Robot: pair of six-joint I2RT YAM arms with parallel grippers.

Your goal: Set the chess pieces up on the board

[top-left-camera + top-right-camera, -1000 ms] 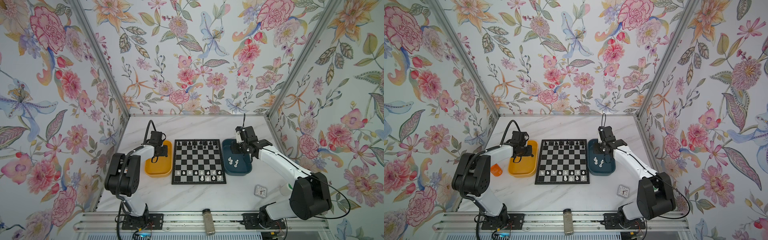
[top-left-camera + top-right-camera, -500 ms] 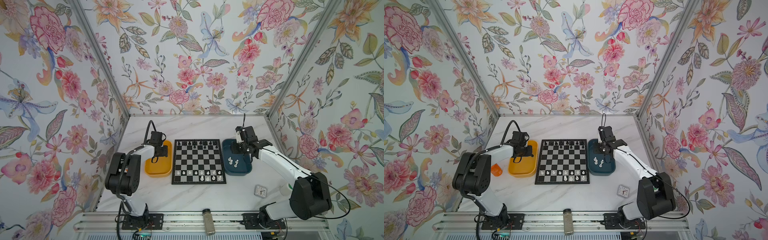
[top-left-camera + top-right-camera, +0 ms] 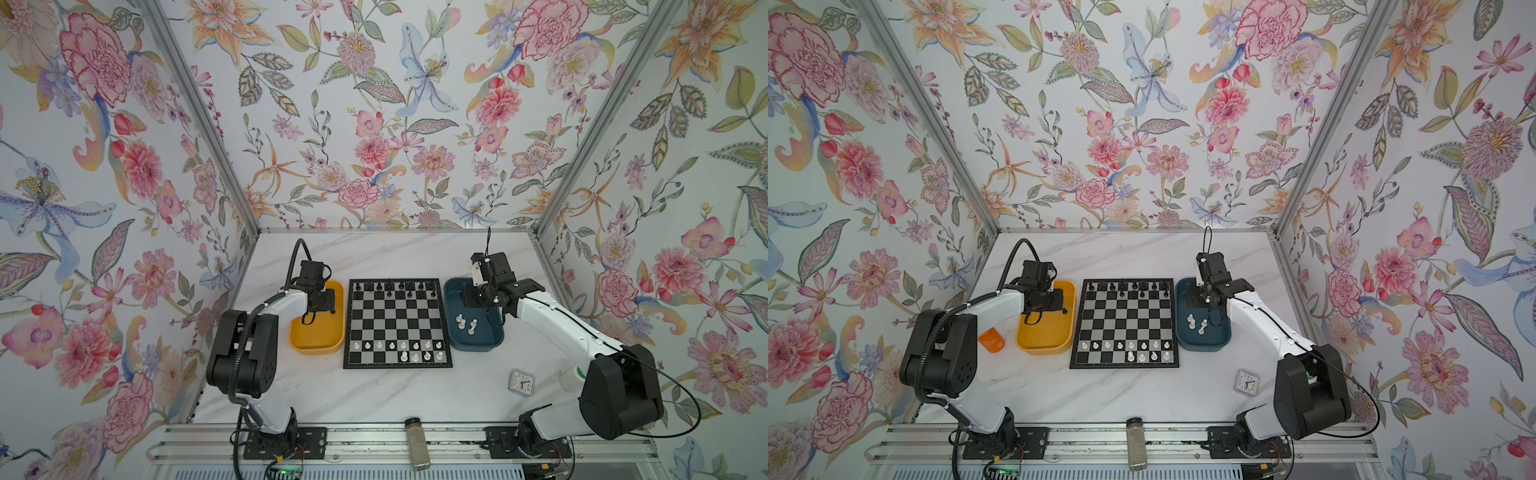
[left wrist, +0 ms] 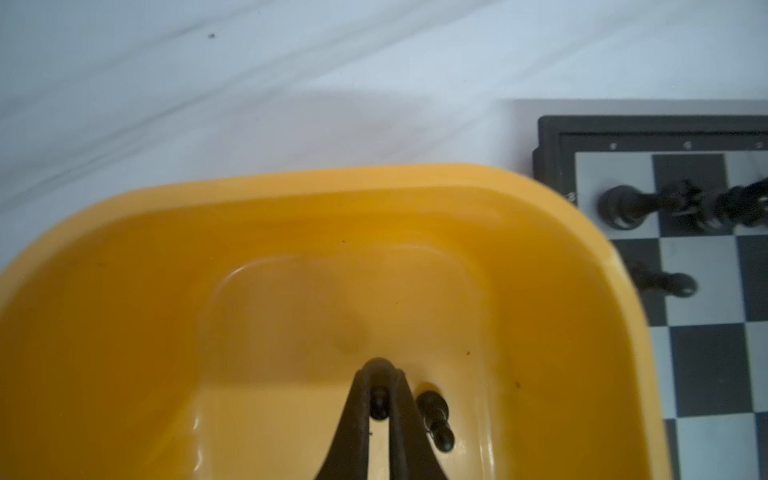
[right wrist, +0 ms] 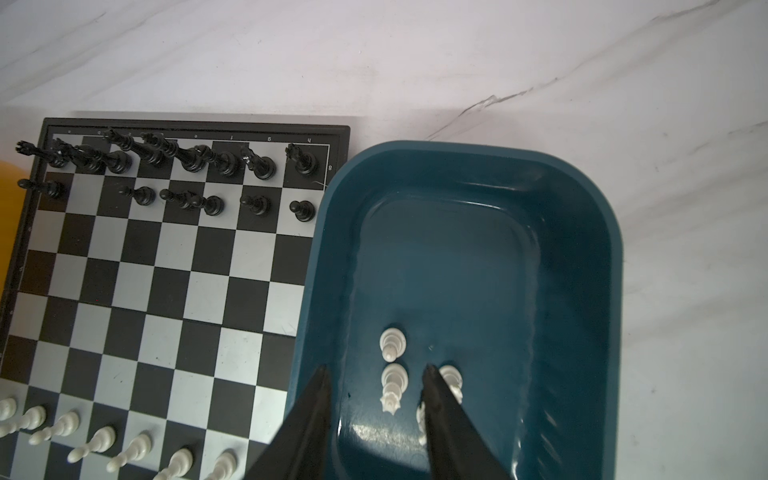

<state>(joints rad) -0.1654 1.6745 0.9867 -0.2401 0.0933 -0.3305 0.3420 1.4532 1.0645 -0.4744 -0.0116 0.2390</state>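
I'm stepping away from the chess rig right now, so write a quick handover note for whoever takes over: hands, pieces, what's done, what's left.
Left hand: shut on a black piece in the yellow tray; a second black piece lies beside it.
Right hand: open, over white pieces in the blue tray, holding nothing.
Done: black's back row filled; most black pawns and white's pawn row on the board.
To do: gaps in black's pawn row, half of white's back row.
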